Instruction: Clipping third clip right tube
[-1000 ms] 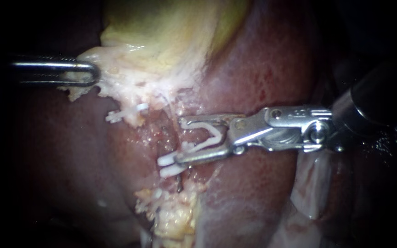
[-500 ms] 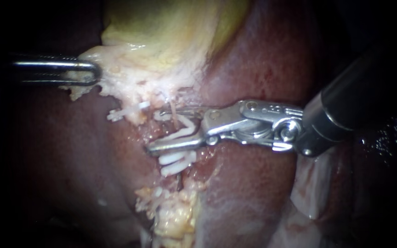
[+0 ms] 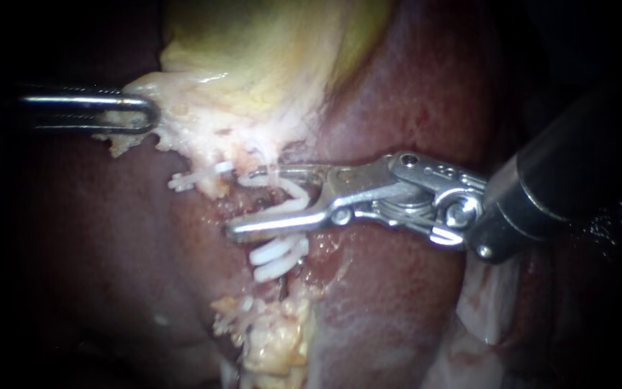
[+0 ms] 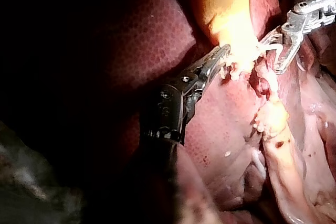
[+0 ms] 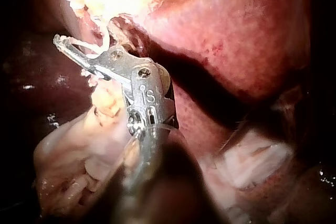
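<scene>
The pincer of your right instrument (image 3: 237, 203) holds the white clip (image 3: 293, 196), spread open, just above two seated clips (image 3: 276, 258); the tube inside it is hard to trace. Your left instrument (image 3: 147, 115) grips pale gallbladder tissue (image 3: 203, 122)

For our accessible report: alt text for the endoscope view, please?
The right instrument holds an open white clip just above two placed clips. The left instrument grips the pale edge of the gallbladder, with liver around.
</scene>
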